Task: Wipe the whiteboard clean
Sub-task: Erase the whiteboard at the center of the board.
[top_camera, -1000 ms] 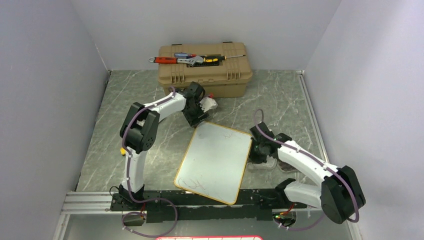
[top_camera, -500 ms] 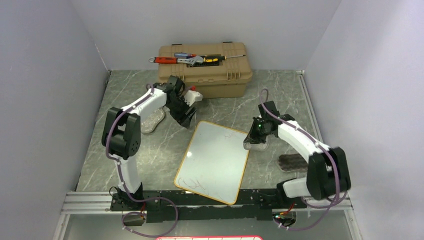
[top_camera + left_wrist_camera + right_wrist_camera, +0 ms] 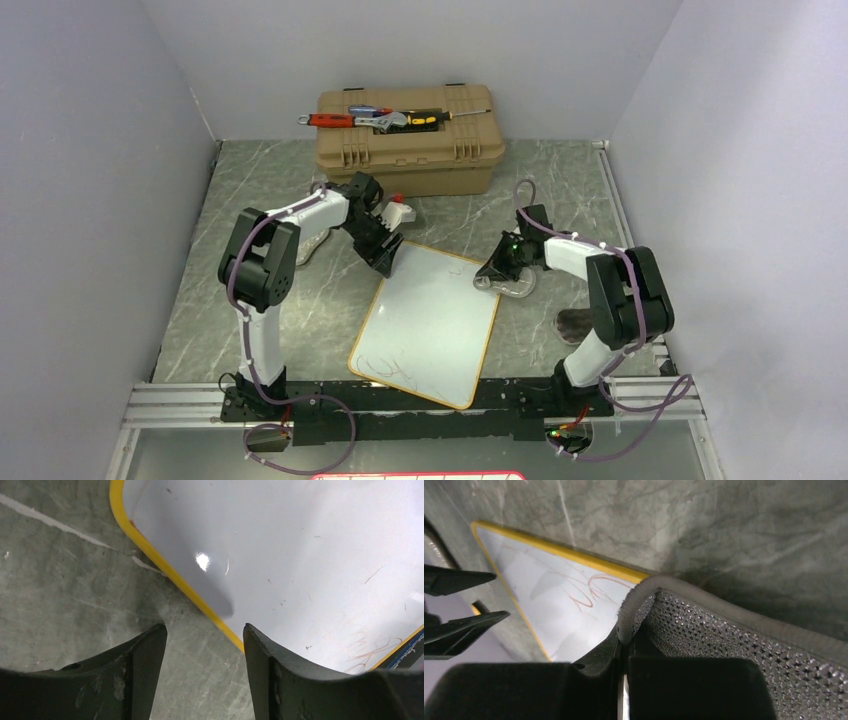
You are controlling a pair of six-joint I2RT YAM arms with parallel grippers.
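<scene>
Approach step: R gripper (image 3: 624, 647) pinching grey mesh cloth (image 3: 734, 645) at glossy yellow-rimmed whiteboard (image 3: 430, 320) edge | L gripper (image 3: 205, 645) agape | next: wipe scribbles (image 3: 589, 592)

Free passage over the whiteboard's (image 3: 428, 325) near half; the toolbox (image 3: 408, 140) blocks the far table (image 3: 560, 190) edge
</scene>
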